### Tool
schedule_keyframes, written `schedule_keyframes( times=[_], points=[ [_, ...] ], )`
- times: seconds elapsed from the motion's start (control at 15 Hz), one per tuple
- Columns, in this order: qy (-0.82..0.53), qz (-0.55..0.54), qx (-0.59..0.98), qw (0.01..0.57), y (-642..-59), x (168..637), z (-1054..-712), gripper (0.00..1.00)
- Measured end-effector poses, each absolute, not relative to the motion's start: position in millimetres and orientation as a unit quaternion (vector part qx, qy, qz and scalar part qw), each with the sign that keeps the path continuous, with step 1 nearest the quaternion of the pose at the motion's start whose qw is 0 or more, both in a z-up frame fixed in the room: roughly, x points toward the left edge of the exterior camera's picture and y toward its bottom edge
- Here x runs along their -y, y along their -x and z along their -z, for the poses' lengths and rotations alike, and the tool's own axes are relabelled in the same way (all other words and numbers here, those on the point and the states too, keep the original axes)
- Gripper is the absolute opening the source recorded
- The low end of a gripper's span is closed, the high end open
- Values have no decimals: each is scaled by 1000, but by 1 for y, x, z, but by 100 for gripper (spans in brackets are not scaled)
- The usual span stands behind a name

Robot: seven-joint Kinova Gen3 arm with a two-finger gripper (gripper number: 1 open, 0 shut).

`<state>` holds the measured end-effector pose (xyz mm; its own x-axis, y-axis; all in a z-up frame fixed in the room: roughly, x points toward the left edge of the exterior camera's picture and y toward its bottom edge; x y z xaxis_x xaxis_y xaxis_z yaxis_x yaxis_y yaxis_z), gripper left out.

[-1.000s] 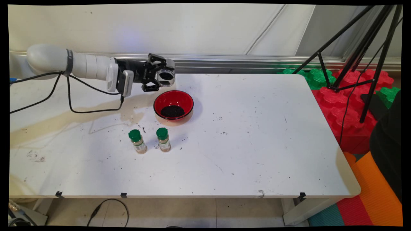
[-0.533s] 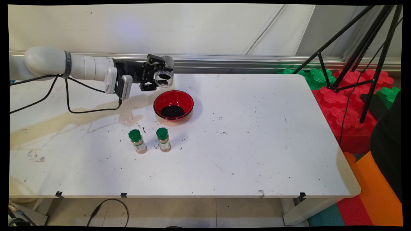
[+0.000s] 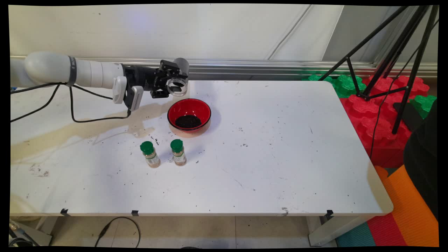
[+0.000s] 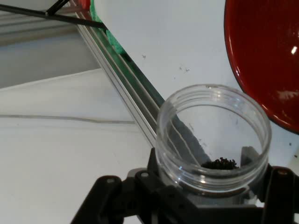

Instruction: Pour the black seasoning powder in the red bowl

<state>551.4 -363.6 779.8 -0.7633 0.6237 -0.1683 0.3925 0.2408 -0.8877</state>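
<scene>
Upper left of frame: pincer is gripping a nearly empty clear jar, tipped beside the red bowl.

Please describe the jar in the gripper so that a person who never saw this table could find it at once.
Start at the red bowl near the far middle of the white table. Just beyond its left rim, the gripper holds a clear jar on its side above the table. Unlike the two green-capped bottles, it is lidless and almost empty.
</scene>
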Motion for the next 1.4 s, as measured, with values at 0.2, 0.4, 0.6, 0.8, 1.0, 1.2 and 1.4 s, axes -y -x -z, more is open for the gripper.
schedule_keyframes(
  times=[0.2, 0.4, 0.6, 0.8, 1.0, 1.2, 1.4],
  points=[
    [337, -525, 775, 99, -551, 363, -781, 0],
    [352, -528, 768, 82, -549, 361, -781, 0],
    [367, -532, 760, 65, -547, 360, -782, 0],
    [381, -536, 751, 49, -545, 360, -782, 0],
    [393, -540, 743, 36, -541, 361, -782, 0],
    [406, -545, 734, 22, -538, 362, -784, 0],
    [418, -549, 724, 9, -534, 362, -786, 0]
  ],
)
